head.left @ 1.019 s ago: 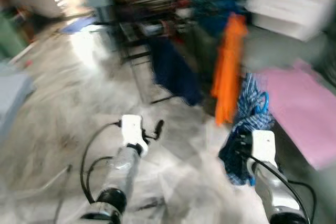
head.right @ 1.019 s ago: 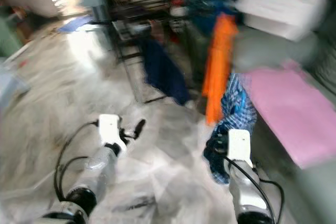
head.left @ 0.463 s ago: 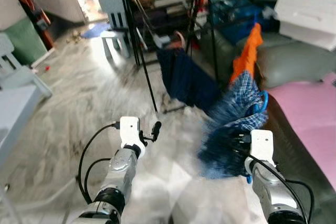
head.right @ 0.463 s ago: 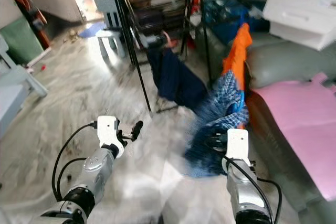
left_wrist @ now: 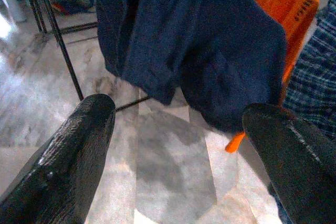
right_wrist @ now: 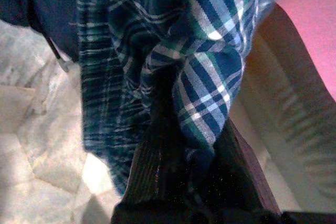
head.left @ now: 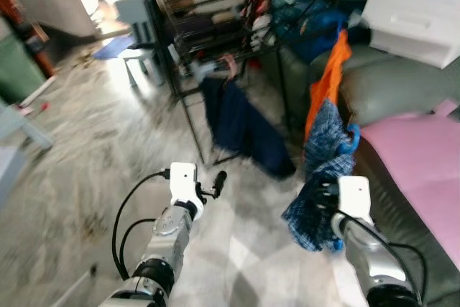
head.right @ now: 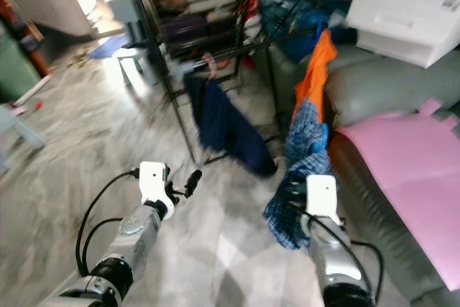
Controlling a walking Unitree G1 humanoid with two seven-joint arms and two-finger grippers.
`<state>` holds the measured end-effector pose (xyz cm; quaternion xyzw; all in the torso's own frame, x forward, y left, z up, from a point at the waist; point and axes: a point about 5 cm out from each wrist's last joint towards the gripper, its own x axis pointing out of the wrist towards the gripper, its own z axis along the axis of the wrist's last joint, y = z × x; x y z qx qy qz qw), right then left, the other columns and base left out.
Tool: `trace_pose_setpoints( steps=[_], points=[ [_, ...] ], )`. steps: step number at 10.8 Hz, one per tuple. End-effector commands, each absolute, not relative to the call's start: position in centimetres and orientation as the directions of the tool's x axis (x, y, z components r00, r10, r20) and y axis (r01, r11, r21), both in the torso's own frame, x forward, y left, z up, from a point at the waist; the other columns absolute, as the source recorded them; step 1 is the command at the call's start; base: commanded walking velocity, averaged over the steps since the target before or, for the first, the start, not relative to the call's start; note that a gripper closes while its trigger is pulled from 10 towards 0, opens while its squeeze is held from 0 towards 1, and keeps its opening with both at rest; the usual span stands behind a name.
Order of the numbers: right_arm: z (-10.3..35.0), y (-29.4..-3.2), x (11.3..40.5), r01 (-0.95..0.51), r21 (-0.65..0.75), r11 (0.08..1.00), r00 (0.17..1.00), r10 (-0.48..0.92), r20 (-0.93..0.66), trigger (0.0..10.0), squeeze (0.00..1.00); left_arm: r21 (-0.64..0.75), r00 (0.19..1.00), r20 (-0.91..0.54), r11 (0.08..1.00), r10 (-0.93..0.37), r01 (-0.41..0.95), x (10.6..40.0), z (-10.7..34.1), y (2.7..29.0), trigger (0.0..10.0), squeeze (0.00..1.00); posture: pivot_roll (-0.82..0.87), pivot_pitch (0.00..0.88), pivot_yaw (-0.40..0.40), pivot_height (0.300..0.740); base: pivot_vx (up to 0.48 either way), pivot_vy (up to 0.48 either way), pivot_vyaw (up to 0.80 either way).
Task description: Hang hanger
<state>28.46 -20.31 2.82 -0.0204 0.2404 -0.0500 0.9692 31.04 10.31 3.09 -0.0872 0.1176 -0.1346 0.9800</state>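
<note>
My right gripper is shut on a blue plaid shirt that hangs on a blue hanger; the cloth drapes over the fingers in the right wrist view. My left gripper is open and holds nothing, low over the marble floor. Ahead stands a black metal clothes rack with a dark navy garment hanging from its bar. That navy garment lies straight beyond the left fingertips. An orange garment hangs to the right of the rack.
A grey sofa with a pink sheet runs along the right. A white box sits on top of it. A small pale chair stands at the back left. Marble floor opens to the left.
The camera has swung, shifting the whole scene. The plaid shirt now hangs steadier and closer beside the orange garment. The left gripper has moved too.
</note>
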Motion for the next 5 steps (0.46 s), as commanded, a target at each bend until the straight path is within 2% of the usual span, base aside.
trace_pose_setpoints(
  steps=[1,5],
  points=[
    [3.5,-18.6,29.4,0.016,-0.038,0.999,0.893,-0.032,-0.449,10.0,0.00,-0.175,0.942,-0.213,0.959,-0.259,0.224,31.4,3.2,11.6,10.0,0.00,-0.24,0.000,0.121,0.740,0.480,0.000,0.00],
    [2.8,-17.0,29.0,-0.161,-0.016,0.987,0.847,0.129,-0.516,10.0,0.00,-0.168,0.940,-0.224,0.960,-0.256,0.222,31.3,3.1,11.6,10.0,0.00,-0.23,0.000,0.119,0.740,0.480,0.000,0.00]
  ],
)
